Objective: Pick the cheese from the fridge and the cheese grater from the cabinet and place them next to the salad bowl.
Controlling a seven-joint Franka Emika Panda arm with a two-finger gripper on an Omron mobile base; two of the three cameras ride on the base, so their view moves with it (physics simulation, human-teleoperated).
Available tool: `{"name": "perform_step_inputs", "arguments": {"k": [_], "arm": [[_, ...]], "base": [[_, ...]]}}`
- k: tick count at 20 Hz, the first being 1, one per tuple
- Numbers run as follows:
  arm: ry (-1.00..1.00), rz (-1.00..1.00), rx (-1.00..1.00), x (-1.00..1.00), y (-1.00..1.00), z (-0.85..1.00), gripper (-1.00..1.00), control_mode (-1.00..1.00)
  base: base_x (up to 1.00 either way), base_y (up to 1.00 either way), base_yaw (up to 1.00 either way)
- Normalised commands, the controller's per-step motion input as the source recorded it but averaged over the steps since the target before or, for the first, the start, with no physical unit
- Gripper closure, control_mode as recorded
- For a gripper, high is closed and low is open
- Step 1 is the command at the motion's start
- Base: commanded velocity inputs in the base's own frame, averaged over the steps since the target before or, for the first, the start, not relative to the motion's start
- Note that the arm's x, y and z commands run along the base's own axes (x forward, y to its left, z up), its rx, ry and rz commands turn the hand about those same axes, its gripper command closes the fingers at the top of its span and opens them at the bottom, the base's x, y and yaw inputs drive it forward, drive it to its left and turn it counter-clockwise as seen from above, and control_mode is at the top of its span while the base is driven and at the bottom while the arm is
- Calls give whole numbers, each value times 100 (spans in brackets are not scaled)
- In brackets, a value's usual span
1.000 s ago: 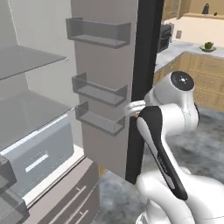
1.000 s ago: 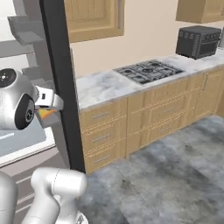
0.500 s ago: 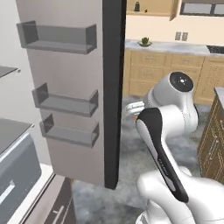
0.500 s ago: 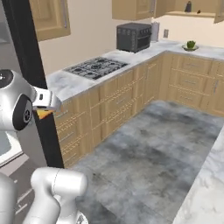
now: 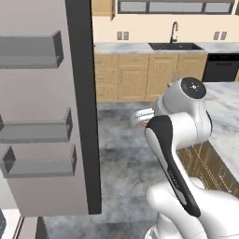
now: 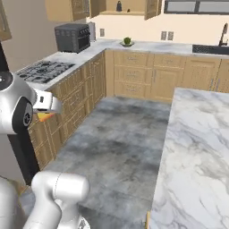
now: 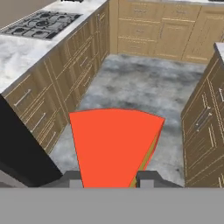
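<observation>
A red-sided wedge of cheese [image 7: 111,144] sits between my gripper's [image 7: 110,178] two dark fingertips, and the gripper is shut on it. In the right base view the cheese [image 6: 43,117] shows as a small orange bit under the white hand, held above the floor. The fridge door [image 5: 42,116] with its grey shelves stands open at the left. Far off, the salad bowl [image 6: 127,42] with green leaves rests on the corner counter. Above it, a small dark cheese grater [image 6: 119,6] stands in the open cabinet [image 6: 134,8].
A marble island [image 6: 197,147] runs along the right. Tan base cabinets with a stove [image 6: 42,70] and a black oven [image 6: 71,38] line the left counter. A sink [image 5: 173,45] sits on the back counter. Grey floor [image 6: 116,143] lies open between them.
The whole picture has swung from the fridge interior round to the kitchen, so the base has turned. The cheese has stayed in the shut gripper throughout.
</observation>
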Motion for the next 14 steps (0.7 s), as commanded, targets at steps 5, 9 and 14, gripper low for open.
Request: {"name": "perform_step_inputs", "arguments": {"k": [5,9,14], "arm": [[0,0,0,0,0,0,100,100],[0,0,0,0,0,0,100,100],[0,0,0,0,0,0,100,100]], "base": [[7,26,-39],[26,21,-23],[45,19,-9]]}}
